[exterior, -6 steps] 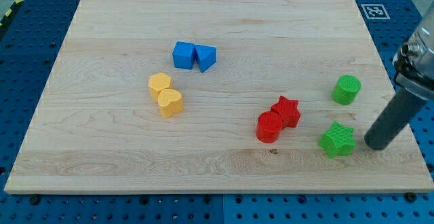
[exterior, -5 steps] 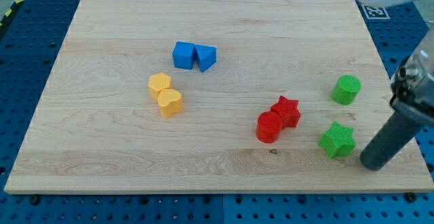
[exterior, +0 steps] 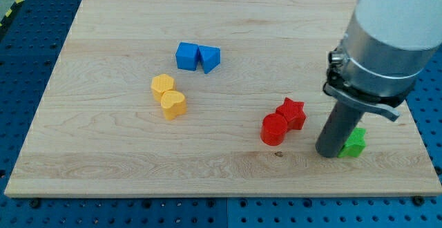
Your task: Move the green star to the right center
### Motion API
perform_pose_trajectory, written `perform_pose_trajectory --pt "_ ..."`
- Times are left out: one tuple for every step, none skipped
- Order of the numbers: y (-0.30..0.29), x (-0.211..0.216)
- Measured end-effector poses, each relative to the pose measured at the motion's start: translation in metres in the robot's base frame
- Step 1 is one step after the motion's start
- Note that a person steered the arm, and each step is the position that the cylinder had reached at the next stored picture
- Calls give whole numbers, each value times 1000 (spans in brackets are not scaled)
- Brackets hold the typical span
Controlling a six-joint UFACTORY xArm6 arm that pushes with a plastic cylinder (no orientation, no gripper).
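my tip (exterior: pixel 330 152) sits against the green star's (exterior: pixel 354 143) left side, half hiding it; no hand here, nothing held. from the star, right center lies up-right: keep pushes short, steering upward.

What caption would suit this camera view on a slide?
My tip stands at the left of the green star, beside the red pair.

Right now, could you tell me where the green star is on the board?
The green star sits near the view's bottom right of the board, partly hidden behind my tip, which stands against its left side, with the red cylinder further left.
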State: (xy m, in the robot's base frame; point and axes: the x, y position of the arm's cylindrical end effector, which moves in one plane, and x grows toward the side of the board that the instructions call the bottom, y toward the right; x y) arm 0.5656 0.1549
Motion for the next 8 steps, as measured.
perform_pose_trajectory --pt "6 0" --pt "6 1" --pt "6 15" --pt "8 22" --pt "13 17" --pt "29 12" --pt "45 10" --pt "54 5"
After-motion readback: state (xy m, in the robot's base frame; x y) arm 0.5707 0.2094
